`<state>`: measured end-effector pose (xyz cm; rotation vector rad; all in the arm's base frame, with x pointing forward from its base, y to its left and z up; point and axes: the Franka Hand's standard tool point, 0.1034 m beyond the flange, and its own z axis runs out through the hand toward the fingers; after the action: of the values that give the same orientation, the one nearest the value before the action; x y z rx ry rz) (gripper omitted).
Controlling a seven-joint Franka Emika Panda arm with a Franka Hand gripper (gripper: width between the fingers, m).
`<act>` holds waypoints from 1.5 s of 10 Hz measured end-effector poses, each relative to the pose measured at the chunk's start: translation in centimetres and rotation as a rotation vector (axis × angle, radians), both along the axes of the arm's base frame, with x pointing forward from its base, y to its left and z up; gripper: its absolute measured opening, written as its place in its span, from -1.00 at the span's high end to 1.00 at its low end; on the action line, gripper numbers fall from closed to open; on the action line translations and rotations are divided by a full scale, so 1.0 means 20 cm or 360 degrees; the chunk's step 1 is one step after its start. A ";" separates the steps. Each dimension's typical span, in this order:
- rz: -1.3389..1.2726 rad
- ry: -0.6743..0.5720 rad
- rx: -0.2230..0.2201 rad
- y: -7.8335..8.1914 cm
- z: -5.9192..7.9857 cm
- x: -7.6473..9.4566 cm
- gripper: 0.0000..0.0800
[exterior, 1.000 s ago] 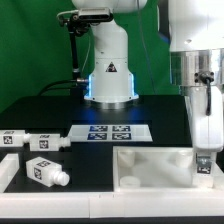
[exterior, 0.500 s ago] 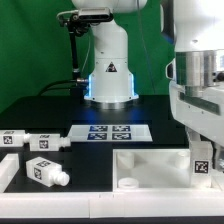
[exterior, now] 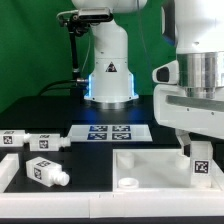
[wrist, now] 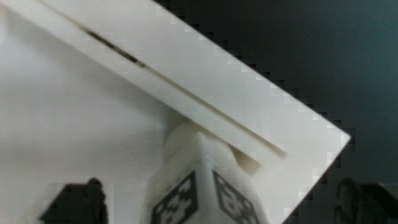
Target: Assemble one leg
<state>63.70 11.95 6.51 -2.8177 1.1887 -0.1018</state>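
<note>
The gripper (exterior: 200, 160) is open around a leg (exterior: 201, 163), which stands upright right over the near corner of the big white square tray piece (exterior: 150, 168), on the exterior view's right. Compared to a second ago the whole wrist has rotated: the flange now sticks out toward the exterior view's left, while the tag on the leg still faces the camera. It sits about as high in frame as it did half a second back, so my guess is the arm is re-gripping between turns of the leg into the corner hole, though the hole itself is hidden behind the leg, so I can't say how far in it is. In the wrist view you get the tagged leg (wrist: 199, 182) straight down between the dark fingertips (wrist: 79, 196), with the tray's rim (wrist: 196, 80) running diagonally behind it. Three more legs are untouched on the exterior view's left: two side by side (exterior: 30, 140) and one closer to the camera (exterior: 45, 172). The marker board (exterior: 110, 132) sits flat in the middle of the table, near the robot base (exterior: 110, 75).
</note>
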 end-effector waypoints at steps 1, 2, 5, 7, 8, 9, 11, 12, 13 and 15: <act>0.0312 -0.0028 -0.0044 -0.02 0.02 0.02 -0.62; 0.0472 -0.0039 -0.0060 -0.05 0.02 0.03 -0.62; 0.0397 -0.0034 -0.0053 -0.06 0.01 0.03 0.04; 0.0193 -0.0025 -0.0046 -0.09 0.01 0.03 0.21; 0.0122 -0.0018 -0.0046 -0.10 0.01 0.03 0.21; 0.0023 -0.0009 -0.0059 -0.11 0.01 0.03 0.21; 0.0007 -0.0008 -0.0063 -0.13 0.01 0.03 0.21; 0.0008 -0.0008 -0.0063 -0.13 0.01 0.03 0.21; 0.0008 -0.0008 -0.0063 -0.13 0.01 0.03 0.21; 0.0004 -0.0004 -0.0058 -0.13 0.02 0.03 0.21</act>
<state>64.22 9.30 6.90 -2.8496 1.1948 -0.1281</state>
